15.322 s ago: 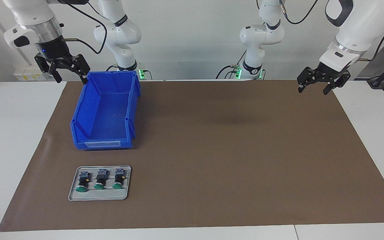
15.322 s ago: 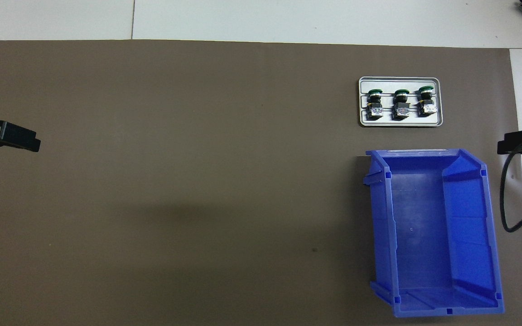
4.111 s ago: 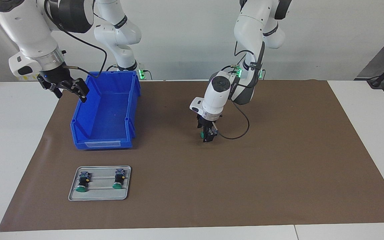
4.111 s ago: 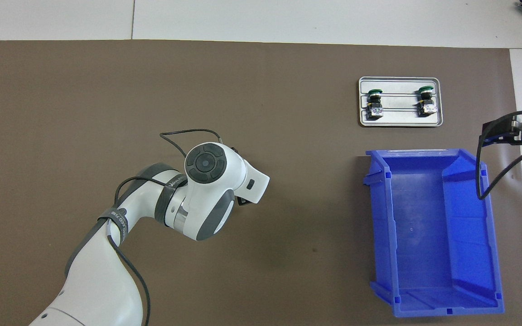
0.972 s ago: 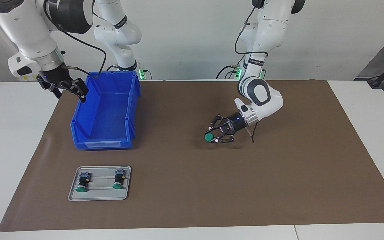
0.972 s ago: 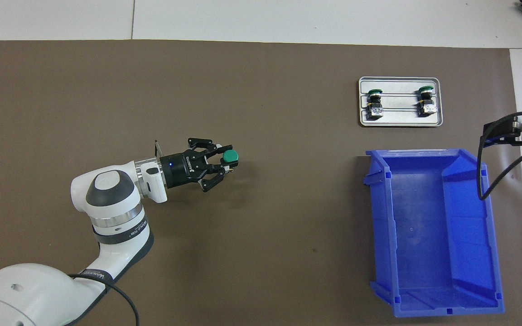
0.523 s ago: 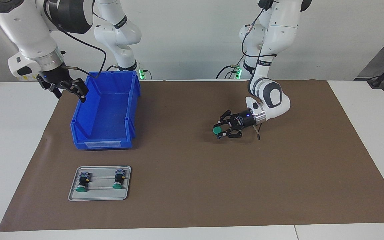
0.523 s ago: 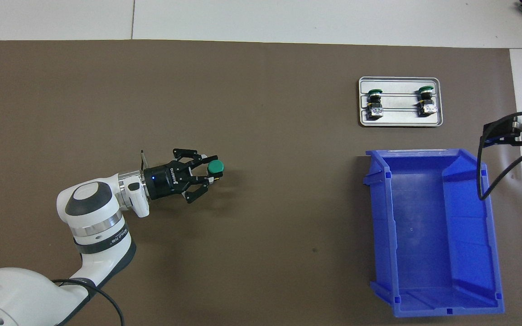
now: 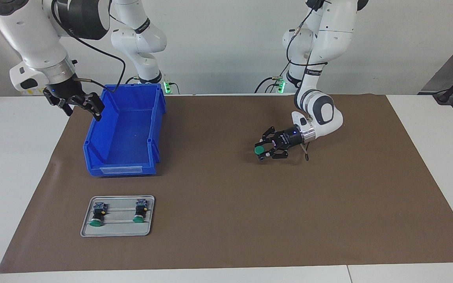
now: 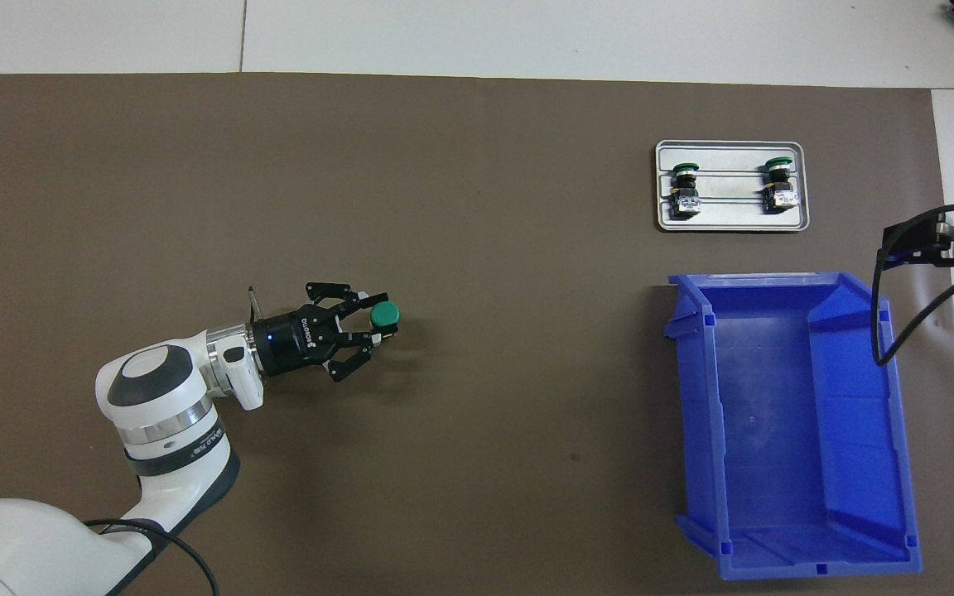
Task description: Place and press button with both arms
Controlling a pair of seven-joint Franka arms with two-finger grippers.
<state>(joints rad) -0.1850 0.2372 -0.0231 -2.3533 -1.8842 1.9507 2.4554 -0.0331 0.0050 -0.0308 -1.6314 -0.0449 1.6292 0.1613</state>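
Note:
My left gripper [image 9: 263, 151] reaches in sideways, low over the middle of the brown mat, and is shut on a button [image 9: 258, 150] with its green cap up. The overhead view shows the same gripper [image 10: 371, 324] and green cap [image 10: 384, 314]. Two more buttons [image 9: 96, 215] [image 9: 140, 212] lie on a small grey tray [image 9: 116, 232] toward the right arm's end, with an empty slot between them. My right gripper [image 9: 81, 110] hangs open and empty in the air beside the blue bin's corner and waits there.
An empty blue bin [image 9: 120, 169] stands on the mat [image 9: 328, 204], nearer to the robots than the tray. In the overhead view the bin [image 10: 696, 414] and the tray [image 10: 732, 219] sit at the right arm's end. White table borders the mat.
My left gripper has drawn back a little toward the left arm's base with the button still in it. The right arm has not moved.

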